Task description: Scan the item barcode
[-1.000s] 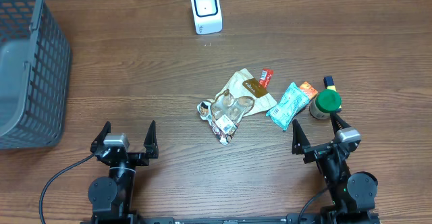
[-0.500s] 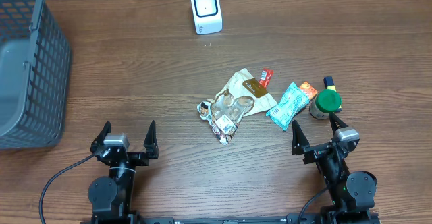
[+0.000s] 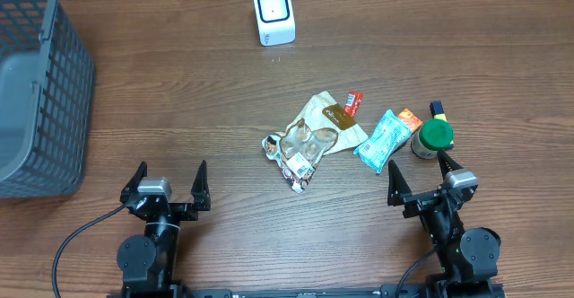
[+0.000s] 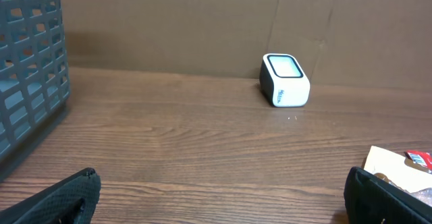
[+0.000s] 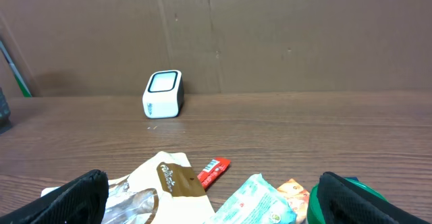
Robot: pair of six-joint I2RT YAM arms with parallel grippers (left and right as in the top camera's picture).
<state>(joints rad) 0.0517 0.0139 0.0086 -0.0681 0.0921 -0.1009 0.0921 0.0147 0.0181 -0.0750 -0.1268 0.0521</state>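
Observation:
The white barcode scanner (image 3: 273,13) stands at the table's far edge, also in the left wrist view (image 4: 285,80) and the right wrist view (image 5: 163,94). Items lie in a cluster mid-table: a cream and brown pouch (image 3: 325,123) (image 5: 172,177), a clear crumpled wrapper (image 3: 296,153), a red packet (image 3: 354,103) (image 5: 212,170), a teal packet (image 3: 383,140) (image 5: 260,197), an orange packet (image 3: 409,118) and a green-lidded jar (image 3: 436,137). My left gripper (image 3: 170,172) (image 4: 219,197) is open near the front edge over bare wood. My right gripper (image 3: 419,168) (image 5: 212,200) is open just in front of the jar and teal packet, holding nothing.
A grey mesh basket (image 3: 36,92) fills the far left, its wall showing in the left wrist view (image 4: 30,82). A small blue and yellow item (image 3: 437,109) lies behind the jar. A brown cardboard wall backs the table.

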